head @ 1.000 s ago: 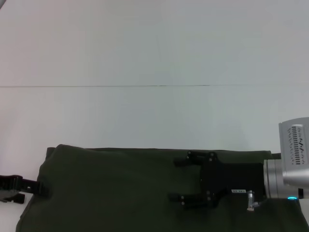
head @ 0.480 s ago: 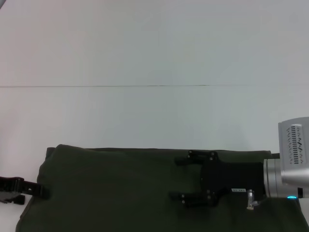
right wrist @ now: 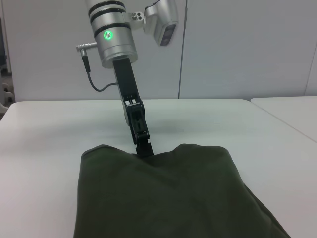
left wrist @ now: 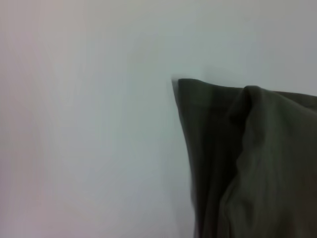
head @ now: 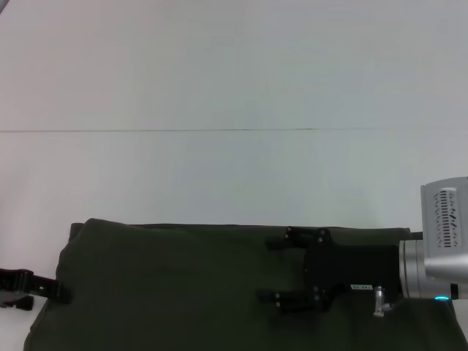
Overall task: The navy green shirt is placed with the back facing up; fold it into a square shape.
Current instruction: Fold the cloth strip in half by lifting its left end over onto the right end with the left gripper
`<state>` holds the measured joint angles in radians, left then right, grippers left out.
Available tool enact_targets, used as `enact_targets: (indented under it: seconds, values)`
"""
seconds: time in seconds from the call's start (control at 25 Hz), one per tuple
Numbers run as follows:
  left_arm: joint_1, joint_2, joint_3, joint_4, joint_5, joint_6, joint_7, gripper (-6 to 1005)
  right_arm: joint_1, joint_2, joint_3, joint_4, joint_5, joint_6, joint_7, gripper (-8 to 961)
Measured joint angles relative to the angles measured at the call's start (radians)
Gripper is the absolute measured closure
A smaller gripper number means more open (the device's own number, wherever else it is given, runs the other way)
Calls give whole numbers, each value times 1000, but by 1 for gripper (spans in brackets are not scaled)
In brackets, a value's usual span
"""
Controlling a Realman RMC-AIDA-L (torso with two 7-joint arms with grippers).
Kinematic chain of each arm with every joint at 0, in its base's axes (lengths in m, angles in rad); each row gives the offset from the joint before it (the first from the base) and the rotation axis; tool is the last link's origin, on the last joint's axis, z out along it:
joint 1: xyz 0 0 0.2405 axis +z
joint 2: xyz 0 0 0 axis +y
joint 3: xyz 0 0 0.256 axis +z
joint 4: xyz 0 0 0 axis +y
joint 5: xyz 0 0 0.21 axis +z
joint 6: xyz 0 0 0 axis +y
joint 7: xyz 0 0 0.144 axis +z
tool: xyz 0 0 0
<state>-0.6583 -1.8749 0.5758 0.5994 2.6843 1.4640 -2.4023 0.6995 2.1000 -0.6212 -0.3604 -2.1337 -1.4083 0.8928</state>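
Right gripper [head: 272, 269] wide open, empty, over the navy green shirt [head: 168, 285]; left gripper [right wrist: 144, 148] at its edge, grip unclear

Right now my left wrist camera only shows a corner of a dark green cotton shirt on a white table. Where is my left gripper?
Observer: The left gripper is at the navy green shirt's left edge.
Operator: And the other arm?
Observer: The right gripper is over the shirt's right half, open, pointing toward the left one.
Operator: Is it a square yet?
Observer: No, it spreads wide across the white table, from one gripper to the other.
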Motion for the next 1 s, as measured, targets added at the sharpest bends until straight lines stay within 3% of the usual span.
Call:
enact_targets:
  seconds: [1.0]
  values:
    - [-9,0,4,-10,12,24,8,93,11,2,-11,12,0,18,1,73]
